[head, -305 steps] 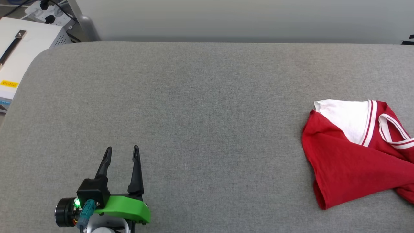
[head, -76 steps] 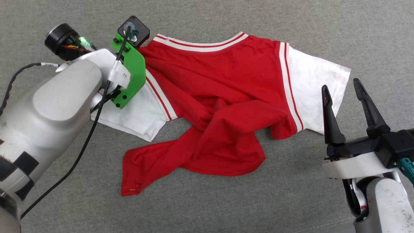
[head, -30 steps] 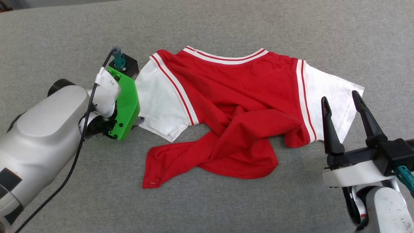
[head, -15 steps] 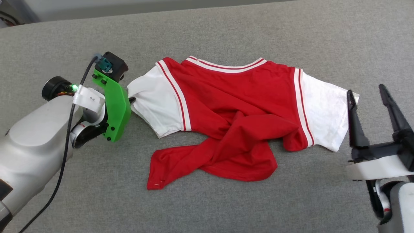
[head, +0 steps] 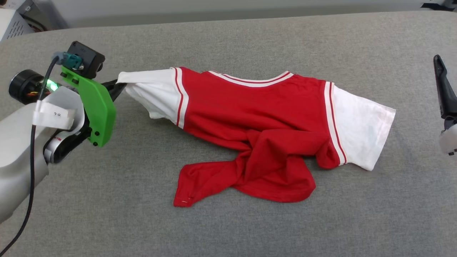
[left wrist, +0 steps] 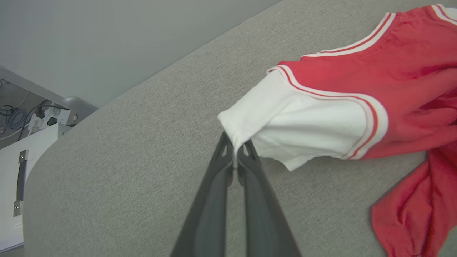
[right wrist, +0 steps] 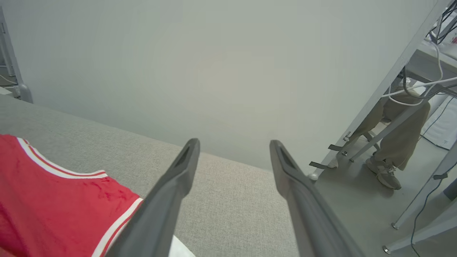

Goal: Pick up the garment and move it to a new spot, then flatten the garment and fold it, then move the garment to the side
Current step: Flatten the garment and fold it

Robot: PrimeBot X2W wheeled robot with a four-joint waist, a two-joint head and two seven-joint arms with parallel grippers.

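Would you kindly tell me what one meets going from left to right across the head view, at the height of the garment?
The left gripper → the pinched white sleeve → the red body of the garment → the other white sleeve → one finger of the open right gripper.

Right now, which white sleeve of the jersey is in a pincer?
The sleeve on the robot's left: the shut left pincer clamps its hem and holds it raised. The other sleeve lies flat, apart from the open right pincer.
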